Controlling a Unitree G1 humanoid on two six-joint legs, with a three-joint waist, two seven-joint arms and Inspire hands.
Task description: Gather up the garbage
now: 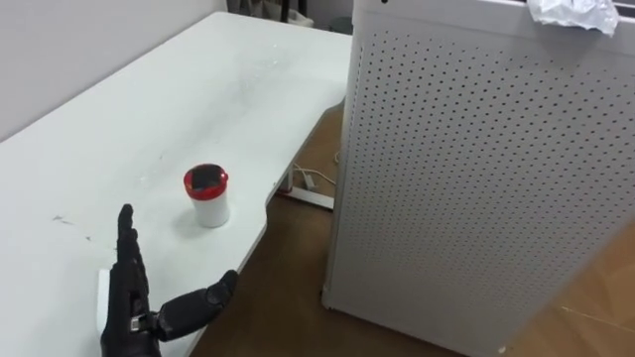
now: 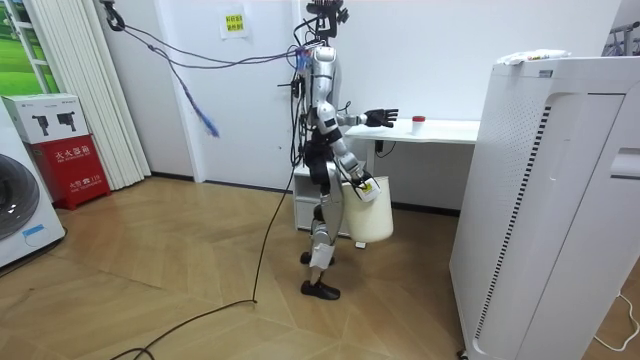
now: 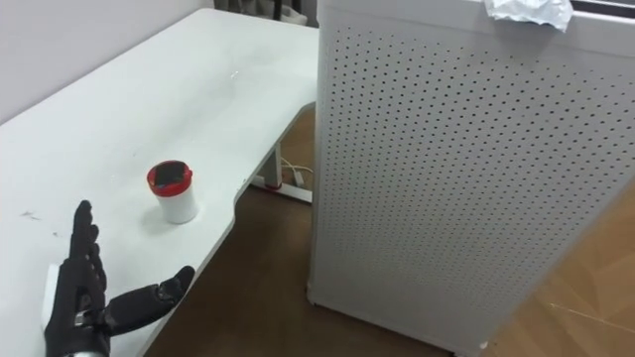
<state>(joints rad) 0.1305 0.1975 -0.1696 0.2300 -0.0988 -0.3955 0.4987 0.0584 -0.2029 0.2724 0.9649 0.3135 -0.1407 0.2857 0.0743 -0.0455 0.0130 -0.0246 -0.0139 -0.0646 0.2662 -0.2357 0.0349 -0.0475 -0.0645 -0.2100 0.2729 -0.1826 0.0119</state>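
Left hand (image 1: pixel 129 315) hangs low over the near edge of the long white table (image 1: pixel 198 89), black fingers straight and pointing away, thumb spread to the right, holding nothing. Just beyond it and slightly right, apart from the fingertips, the small white cylindrical cup with a red rim and dark top (image 1: pixel 207 198) stands upright close to the table's right edge. Its long axis is vertical and its red top faces up. Nothing lies between hand and cup.

Right of the table, across a strip of brown wooden floor (image 1: pixel 288 278), the tall white perforated metal cabinet (image 1: pixel 476 178) rises. On its top at the far right rests a crumpled white paper wad (image 1: pixel 573 14), well apart from the cup.

From the room view, the robot stands at the table's end. The right hand (image 2: pixel 360 186) is down at its side holding a white bag-like container (image 2: pixel 372 215).
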